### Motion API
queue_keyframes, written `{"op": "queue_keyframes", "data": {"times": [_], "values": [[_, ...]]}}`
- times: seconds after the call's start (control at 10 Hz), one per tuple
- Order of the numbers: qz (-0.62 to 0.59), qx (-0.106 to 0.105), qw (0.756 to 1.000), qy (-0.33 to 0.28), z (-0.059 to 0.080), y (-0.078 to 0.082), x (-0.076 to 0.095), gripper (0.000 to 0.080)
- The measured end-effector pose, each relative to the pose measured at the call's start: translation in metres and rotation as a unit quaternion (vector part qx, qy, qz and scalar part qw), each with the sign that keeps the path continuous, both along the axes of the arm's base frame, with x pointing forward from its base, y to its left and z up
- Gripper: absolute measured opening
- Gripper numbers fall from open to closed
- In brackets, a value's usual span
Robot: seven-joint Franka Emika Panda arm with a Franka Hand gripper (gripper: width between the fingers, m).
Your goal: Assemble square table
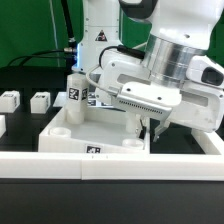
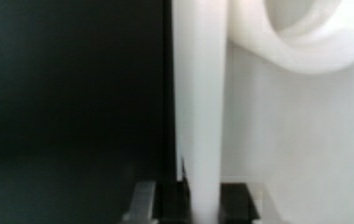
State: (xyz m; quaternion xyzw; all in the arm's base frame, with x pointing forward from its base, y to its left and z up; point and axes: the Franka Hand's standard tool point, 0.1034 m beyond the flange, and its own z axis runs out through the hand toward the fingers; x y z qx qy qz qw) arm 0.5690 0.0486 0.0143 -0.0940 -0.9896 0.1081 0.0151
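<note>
The square table's white slab [image 1: 95, 130] lies flat behind the barrier wall, with its tag [image 1: 92, 152] on the near edge. One white tagged leg [image 1: 75, 88] stands upright at the slab's far corner on the exterior view's left. My gripper [image 1: 150, 130] points down at the slab's edge on the exterior view's right. In the wrist view the slab's raised rim [image 2: 200, 90] runs between my gripper's [image 2: 199, 205] two fingers, which close on it from both sides. A round corner socket [image 2: 316, 45] shows beside the rim.
Three loose white legs [image 1: 9, 100] [image 1: 40, 100] lie on the black table at the exterior view's left. The long low white barrier wall [image 1: 150, 165] runs along the front. The arm's white base [image 1: 100, 30] stands behind the slab.
</note>
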Motion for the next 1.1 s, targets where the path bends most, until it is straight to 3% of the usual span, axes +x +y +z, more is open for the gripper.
{"op": "queue_keyframes", "data": {"times": [0.3, 0.5, 0.7, 0.9, 1.1], "values": [[0.006, 0.002, 1.000, 0.000, 0.000, -0.003, 0.001, 0.0060], [0.067, 0.030, 0.997, 0.009, 0.000, -0.008, 0.002, 0.0060], [0.076, 0.036, 0.996, 0.019, 0.000, 0.010, 0.001, 0.0060], [0.068, 0.035, 0.996, 0.038, -0.001, 0.040, 0.005, 0.0060], [0.053, 0.024, 0.996, 0.062, -0.001, 0.059, 0.006, 0.0060]]}}
